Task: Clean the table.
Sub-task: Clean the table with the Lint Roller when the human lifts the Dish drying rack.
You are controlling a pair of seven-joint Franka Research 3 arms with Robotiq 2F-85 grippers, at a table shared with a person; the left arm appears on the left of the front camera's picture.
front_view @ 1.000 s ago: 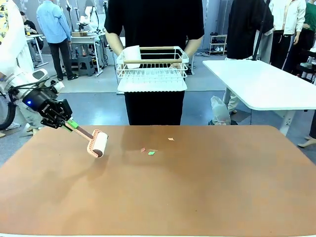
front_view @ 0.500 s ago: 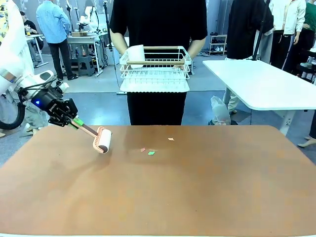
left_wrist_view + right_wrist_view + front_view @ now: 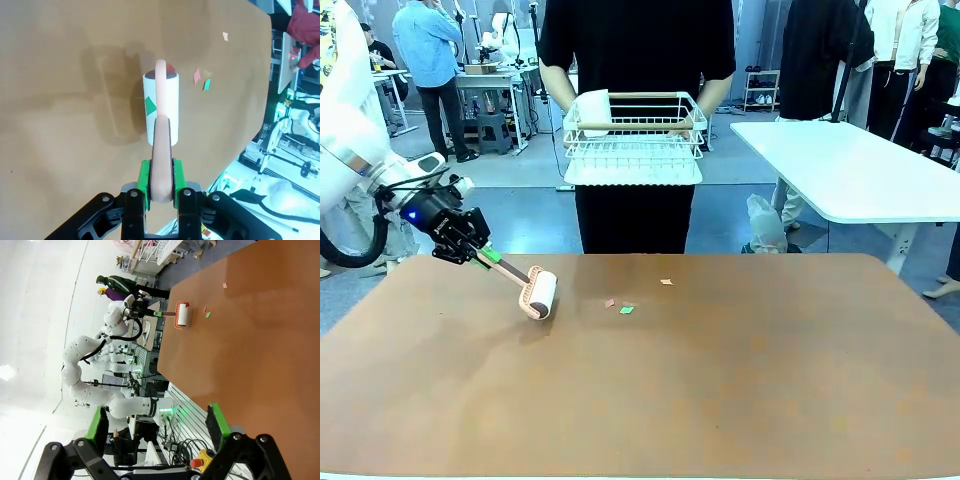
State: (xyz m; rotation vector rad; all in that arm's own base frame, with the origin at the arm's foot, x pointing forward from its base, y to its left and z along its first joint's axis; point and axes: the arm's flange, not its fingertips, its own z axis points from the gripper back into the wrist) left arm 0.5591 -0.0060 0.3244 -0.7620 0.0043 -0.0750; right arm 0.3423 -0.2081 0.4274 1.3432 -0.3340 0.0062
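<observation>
Left gripper – clamped on the lint roller handle. Paper scraps lie on the table near the drum's far side, broadside to its long axis – roughly in line with the handle. The left arm is nearer.

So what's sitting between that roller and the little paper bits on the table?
Nothing: a bare stretch of the brown table separates the lint roller from the nearest paper scraps, as the front and left wrist views show.
</observation>
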